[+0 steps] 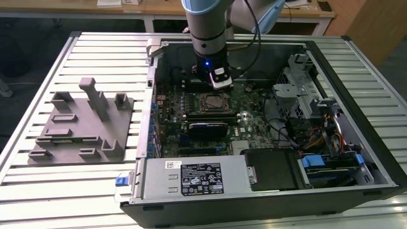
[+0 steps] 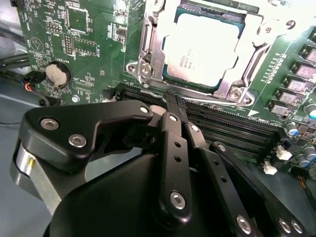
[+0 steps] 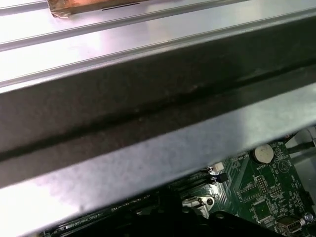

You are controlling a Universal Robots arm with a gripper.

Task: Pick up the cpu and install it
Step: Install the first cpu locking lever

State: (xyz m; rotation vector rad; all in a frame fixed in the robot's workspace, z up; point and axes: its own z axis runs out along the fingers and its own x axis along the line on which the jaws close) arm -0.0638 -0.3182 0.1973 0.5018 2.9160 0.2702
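Motherboard (image 2: 84, 44): cpu (image 2: 205, 49) beyond claw (image 2: 170, 98)

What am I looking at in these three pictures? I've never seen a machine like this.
The exterior view shows a robot arm reaching down into an open computer case that lies on a slatted metal table. Beside the case, toward the exterior view's left, sits a grey plastic tray with upright posts. The other two pictures come from cameras riding on the arm's wrist. In the second wrist view, the black gripper has its fingers pressed together and holds nothing. Just past it, the cpu, a small silvery square chip, already sits in its socket on the green circuit board.
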